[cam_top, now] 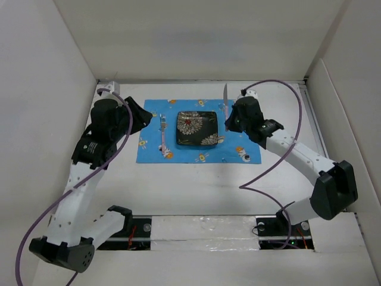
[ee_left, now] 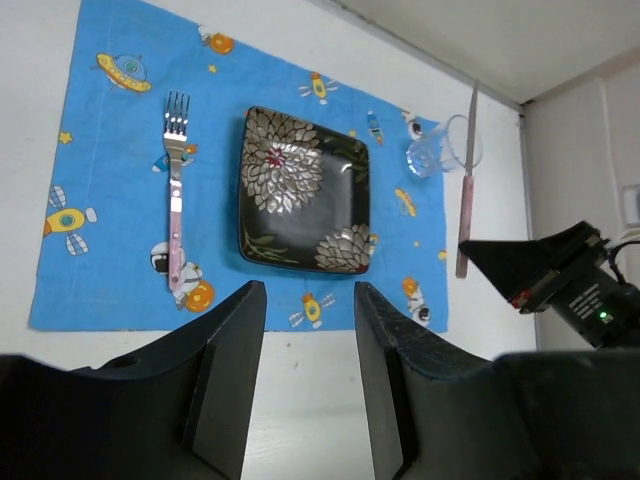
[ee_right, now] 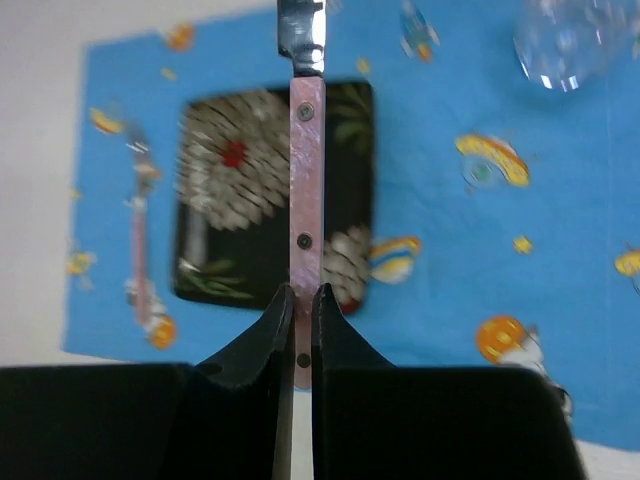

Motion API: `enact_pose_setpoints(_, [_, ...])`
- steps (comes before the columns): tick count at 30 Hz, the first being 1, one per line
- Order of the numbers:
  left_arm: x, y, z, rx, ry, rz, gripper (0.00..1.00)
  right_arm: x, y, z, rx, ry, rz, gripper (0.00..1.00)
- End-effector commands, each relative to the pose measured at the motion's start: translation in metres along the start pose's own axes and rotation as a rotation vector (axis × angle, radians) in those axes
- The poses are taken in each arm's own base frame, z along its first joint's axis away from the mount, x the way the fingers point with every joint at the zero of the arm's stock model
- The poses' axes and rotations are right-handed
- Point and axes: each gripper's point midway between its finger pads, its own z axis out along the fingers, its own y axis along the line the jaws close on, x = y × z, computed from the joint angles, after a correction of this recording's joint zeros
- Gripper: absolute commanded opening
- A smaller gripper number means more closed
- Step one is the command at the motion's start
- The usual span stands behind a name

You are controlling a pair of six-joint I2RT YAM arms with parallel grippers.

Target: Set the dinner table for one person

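The white dinner table [cam_top: 196, 190] carries a blue cartoon-print mat [cam_top: 152, 152]. On the mat lie a black square flowered plate [cam_top: 196, 128] and, to its left, a pink-handled fork [cam_top: 162, 136]. My right gripper [cam_top: 228, 123] is shut on the pink handle of a knife [ee_right: 306, 170], just right of the plate, with the blade pointing to the far side. A clear glass [ee_left: 440, 150] stands at the mat's far right corner. My left gripper [ee_left: 308, 290] is open and empty, near the mat's left edge.
Upright white panels [cam_top: 53, 89] close in the table at the left, back and right. The right arm's purple cable [cam_top: 286, 149] loops over the table to the right of the mat.
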Motion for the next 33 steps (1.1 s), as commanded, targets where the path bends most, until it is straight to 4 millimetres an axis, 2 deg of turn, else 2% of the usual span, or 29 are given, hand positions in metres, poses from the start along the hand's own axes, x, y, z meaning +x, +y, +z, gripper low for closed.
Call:
enact_pose_setpoints(1, [-0.008, -0.005, 0.024, 0.042, -0.057, 0.027, 0.38, 0.038, -0.039, 0.018, 0.067, 0.097, -0.009, 0.0])
enact_pose_setpoints(2, [-0.006, -0.004, 0.031, 0.042, -0.051, 0.026, 0.38, 0.036, -0.05, 0.022, 0.091, 0.099, -0.011, 0.0])
enact_pose_setpoints(8, [0.013, 0.006, 0.057, 0.038, -0.005, 0.039, 0.38, 0.067, -0.087, 0.054, 0.159, 0.2, -0.01, 0.0])
enact_pose_setpoints(16, [0.026, 0.015, 0.064, 0.028, 0.02, 0.046, 0.39, 0.094, -0.104, 0.077, 0.201, 0.274, -0.033, 0.0])
enact_pose_setpoints(27, [0.041, 0.024, 0.07, 0.015, 0.056, 0.04, 0.39, 0.135, -0.11, 0.07, 0.229, 0.374, -0.083, 0.0])
enact_pose_setpoints(33, [0.045, 0.027, 0.072, 0.008, 0.063, 0.033, 0.39, 0.139, -0.114, 0.057, 0.246, 0.387, -0.107, 0.0])
